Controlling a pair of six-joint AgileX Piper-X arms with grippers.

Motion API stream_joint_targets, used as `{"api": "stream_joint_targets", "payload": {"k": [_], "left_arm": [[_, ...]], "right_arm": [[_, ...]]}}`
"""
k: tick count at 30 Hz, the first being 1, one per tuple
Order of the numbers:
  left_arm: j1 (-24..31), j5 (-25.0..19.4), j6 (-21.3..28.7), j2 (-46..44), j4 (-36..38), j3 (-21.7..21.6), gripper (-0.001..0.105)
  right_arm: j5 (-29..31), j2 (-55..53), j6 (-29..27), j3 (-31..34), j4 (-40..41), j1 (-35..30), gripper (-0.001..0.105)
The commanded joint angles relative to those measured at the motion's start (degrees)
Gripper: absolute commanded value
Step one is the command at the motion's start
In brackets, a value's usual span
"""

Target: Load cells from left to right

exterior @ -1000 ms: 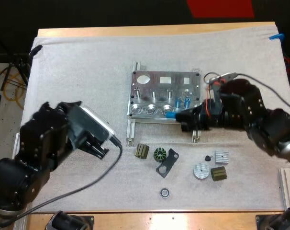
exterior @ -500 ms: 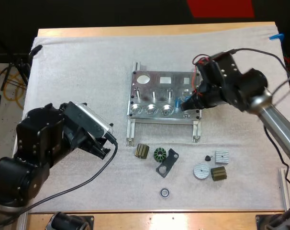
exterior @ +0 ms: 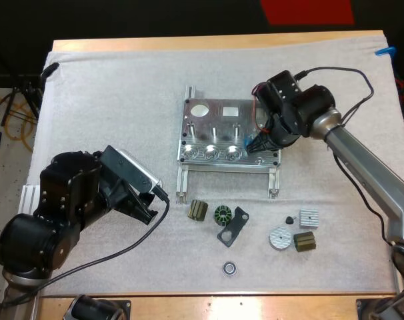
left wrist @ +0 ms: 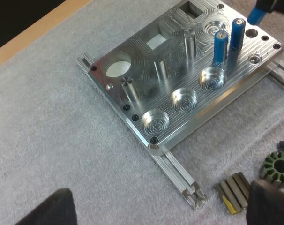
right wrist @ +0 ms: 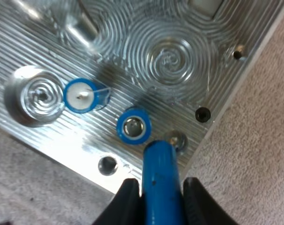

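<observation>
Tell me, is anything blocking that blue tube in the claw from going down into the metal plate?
Nothing visible lies between the held blue cylinder, shut in the right gripper, and the fixture below its tip. Two standing cylinders are close beside that spot; the nearer one might get grazed on the way down.

the white mat (exterior: 122, 100) is bright all over, with light coming from above, and past the tabletop's far edge it is all dark. the metal fixture (exterior: 219, 123) shines, with little white glare spots along its near edge and on its round cups (left wrist: 184, 98). soft grey shadows lie on the mat under my left arm (exterior: 69, 200) and my right arm (exterior: 362, 160), and darker ones sit on the fixture by each blue cylinder (right wrist: 81, 96).
</observation>
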Motion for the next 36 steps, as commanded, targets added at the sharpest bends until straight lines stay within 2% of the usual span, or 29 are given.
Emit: {"api": "stream_joint_targets", "payload": {"k": [1, 29, 36], "left_arm": [[0.0, 0.5, -0.9, -0.3, -0.4, 0.0, 0.072], [0.0, 0.5, -0.9, -0.3, -0.4, 0.0, 0.072], [0.0, 0.5, -0.9, -0.3, -0.4, 0.0, 0.072]], "right_arm": [[1.0, 0.2, -0.8, -0.7, 0.6, -0.1, 0.000], [3.5, 4.8, -2.3, -0.3, -1.3, -0.7, 0.000], [3.5, 5.8, -2.3, -0.3, 1.2, -1.3, 0.000]]}}
